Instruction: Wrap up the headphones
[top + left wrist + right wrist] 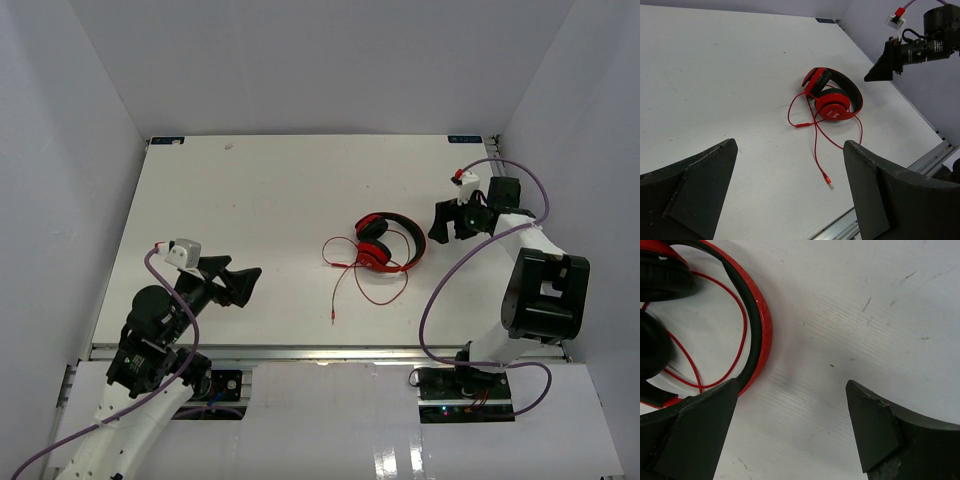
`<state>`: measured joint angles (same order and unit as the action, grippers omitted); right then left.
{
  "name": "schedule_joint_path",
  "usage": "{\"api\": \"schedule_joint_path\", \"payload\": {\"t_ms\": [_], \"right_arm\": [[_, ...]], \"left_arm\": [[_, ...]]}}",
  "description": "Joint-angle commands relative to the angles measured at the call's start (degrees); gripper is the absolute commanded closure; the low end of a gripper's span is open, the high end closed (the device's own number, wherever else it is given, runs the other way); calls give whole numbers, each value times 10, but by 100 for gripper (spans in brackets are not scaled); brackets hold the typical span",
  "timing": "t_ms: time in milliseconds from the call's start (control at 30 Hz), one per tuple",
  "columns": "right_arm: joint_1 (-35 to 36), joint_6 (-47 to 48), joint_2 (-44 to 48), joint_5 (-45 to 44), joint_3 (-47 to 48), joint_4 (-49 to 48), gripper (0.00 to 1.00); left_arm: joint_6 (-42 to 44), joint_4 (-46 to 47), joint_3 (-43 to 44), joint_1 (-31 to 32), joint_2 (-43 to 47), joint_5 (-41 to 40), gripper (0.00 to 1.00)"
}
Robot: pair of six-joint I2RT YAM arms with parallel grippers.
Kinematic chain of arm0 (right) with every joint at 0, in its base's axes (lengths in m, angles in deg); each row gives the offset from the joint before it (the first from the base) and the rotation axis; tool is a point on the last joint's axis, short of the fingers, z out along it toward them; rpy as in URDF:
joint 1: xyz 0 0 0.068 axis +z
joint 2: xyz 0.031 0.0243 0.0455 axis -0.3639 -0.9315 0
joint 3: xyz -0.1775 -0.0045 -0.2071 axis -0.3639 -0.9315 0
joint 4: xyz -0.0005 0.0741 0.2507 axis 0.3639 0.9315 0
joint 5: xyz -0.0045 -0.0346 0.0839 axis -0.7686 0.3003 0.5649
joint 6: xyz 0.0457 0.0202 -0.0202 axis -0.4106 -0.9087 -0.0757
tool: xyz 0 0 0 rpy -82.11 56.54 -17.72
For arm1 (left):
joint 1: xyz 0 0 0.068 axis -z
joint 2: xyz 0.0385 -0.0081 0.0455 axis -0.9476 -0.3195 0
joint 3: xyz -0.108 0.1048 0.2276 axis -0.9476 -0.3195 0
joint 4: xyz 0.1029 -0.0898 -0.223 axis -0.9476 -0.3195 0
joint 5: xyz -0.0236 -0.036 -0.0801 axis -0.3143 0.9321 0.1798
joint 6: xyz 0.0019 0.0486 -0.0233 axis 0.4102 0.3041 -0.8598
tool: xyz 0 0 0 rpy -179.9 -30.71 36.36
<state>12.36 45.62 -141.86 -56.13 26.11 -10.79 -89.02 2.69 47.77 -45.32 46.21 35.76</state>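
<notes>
Lying loose-corded on table (pixel 250 200), headphones (pixel 376 254); left tool (pixel 247 284) and right tool (pixel 438 221) wide open, empty.

Bare table (pixel 250 200) separates the left claw (pixel 245 283) from the headphones (pixel 376 254); only their cord (pixel 815 145), seemingly flat, sprawls between.

Right wrist view:
- Right gripper (pixel 791 390) has its jaws spread wide. One dark finger (pixel 692 435) sits at 7 o'clock, the other at 5 o'clock, with bare white table (pixel 865 315) between them.
- Headphones (pixel 762 322) occupy 9 to 11 o'clock. The red-and-black headband arcs down to the 7 o'clock fingertip; contact cannot be judged.
- Black ear pads (pixel 662 277) lie at the 10 o'clock edge.
- Thin red cord (pixel 745 327) loops inside the headband.
- Faint scuff marks (pixel 867 304) at 1 o'clock.
</notes>
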Motion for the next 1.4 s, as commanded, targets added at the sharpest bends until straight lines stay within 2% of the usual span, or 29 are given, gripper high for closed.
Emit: {"api": "schedule_joint_path", "payload": {"t_ms": [0, 167, 200, 333, 500, 733, 867, 933, 1100, 1133, 1233, 1367], "right_arm": [[5, -59, -16, -27, 39, 5, 5], [40, -91, -56, -15, 66, 48, 1], [46, -96, -66, -17, 69, 51, 5], [76, -119, -100, -45, 77, 53, 9], [87, -120, -147, -73, 94, 57, 28], [123, -88, -160, -109, 91, 54, 55], [124, -89, -154, -95, 95, 53, 82], [123, -92, -142, -85, 97, 53, 92], [116, -99, -40, -47, 91, 56, 92], [115, -100, -16, -41, 89, 56, 92], [112, -106, 80, -9, 87, 74, 92], [106, -126, 181, 41, 88, 90, 92]], "left_arm": [[6, 11, -4, -1, 0, 3, 2], [7, 13, -3, -1, -4, 4, 2], [7, 13, -3, -1, -4, 5, 2], [7, 13, -3, -1, -3, 5, 2], [7, 12, -4, -1, -1, 3, 2], [-20, 20, -13, -1, -17, -9, 2], [-8, 60, -28, -2, -50, 55, 2], [-4, 96, -34, -2, -92, 113, 2], [8, 191, -30, 2, -218, 206, 2], [13, 201, -29, 8, -238, 212, 2], [97, 255, -19, 53, -289, 197, 2], [171, 365, -55, 142, -337, 176, 2]]}}
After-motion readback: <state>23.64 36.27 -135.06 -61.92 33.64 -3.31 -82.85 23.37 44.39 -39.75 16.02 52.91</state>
